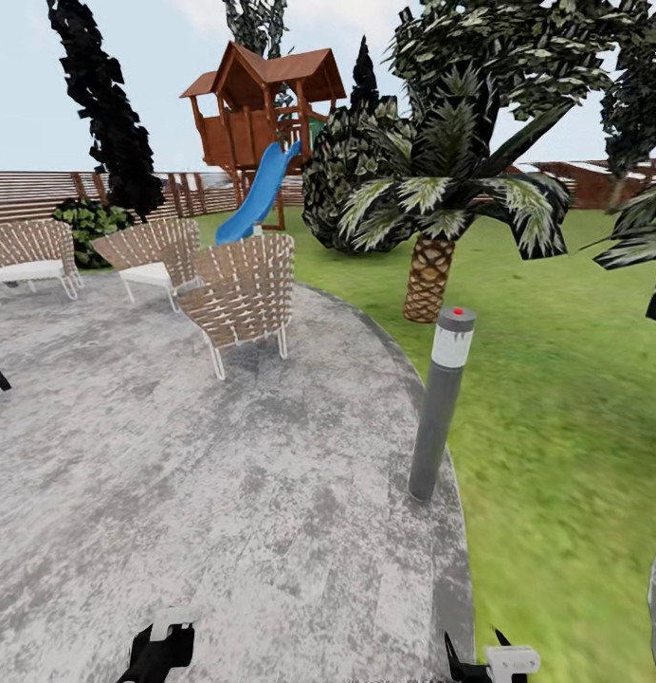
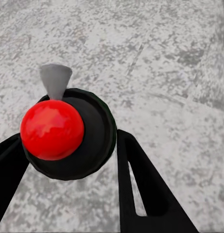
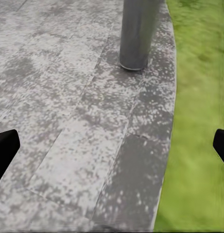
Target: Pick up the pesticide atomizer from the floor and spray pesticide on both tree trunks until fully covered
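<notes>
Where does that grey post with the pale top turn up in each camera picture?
Head view: the grey cylindrical post stands right of centre, where grey mottled stone paving meets green grass.
Right wrist view: its lower part stands at that same edge.
Left wrist view: paving beneath a red-topped round black object.
Shared landmark: that paving.
</notes>
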Robot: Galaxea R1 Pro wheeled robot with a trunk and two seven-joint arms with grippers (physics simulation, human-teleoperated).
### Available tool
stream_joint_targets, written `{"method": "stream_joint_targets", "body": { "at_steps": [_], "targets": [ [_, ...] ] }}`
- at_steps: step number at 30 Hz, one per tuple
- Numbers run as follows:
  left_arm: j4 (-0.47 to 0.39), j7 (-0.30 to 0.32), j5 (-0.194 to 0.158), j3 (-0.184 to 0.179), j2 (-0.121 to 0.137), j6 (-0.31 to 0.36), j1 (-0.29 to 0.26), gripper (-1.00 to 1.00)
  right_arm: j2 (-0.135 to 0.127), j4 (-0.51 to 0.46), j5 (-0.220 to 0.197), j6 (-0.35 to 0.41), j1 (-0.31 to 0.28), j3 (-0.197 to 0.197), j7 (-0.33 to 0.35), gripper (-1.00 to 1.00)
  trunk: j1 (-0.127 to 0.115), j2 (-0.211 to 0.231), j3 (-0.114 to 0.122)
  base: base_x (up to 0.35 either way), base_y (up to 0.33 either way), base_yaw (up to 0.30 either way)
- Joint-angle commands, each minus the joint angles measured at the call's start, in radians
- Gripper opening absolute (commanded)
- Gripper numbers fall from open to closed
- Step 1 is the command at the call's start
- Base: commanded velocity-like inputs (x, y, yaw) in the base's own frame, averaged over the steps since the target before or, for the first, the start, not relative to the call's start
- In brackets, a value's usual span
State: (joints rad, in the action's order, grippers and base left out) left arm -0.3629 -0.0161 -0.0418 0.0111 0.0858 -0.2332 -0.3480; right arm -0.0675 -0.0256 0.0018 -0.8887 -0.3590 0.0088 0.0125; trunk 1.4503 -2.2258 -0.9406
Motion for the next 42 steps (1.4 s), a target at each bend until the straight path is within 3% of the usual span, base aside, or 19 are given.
{"method": "stream_joint_targets", "body": {
  "at_steps": [1, 16, 42],
  "targets": [
    [0.000, -0.001, -0.004, 0.000, 0.000, -0.003, 0.000, -1.00, 0.000, 0.001, 0.000, -0.003, -0.001, 0.000, 0.001, 1.00, 0.000, 0.000, -0.001, -0.014, -0.002, -0.300],
    [0.001, -0.001, -0.004, 0.000, -0.001, -0.003, 0.000, -1.00, 0.000, 0.001, 0.000, -0.003, -0.001, 0.000, 0.001, 1.00, 0.000, 0.000, -0.001, -0.015, -0.015, -0.300],
    [0.000, -0.001, -0.004, 0.000, -0.001, -0.003, 0.000, -1.00, 0.000, 0.001, 0.000, -0.003, -0.001, 0.000, 0.001, 1.00, 0.000, 0.000, -0.001, -0.169, -0.205, -0.300]
  ]
}}
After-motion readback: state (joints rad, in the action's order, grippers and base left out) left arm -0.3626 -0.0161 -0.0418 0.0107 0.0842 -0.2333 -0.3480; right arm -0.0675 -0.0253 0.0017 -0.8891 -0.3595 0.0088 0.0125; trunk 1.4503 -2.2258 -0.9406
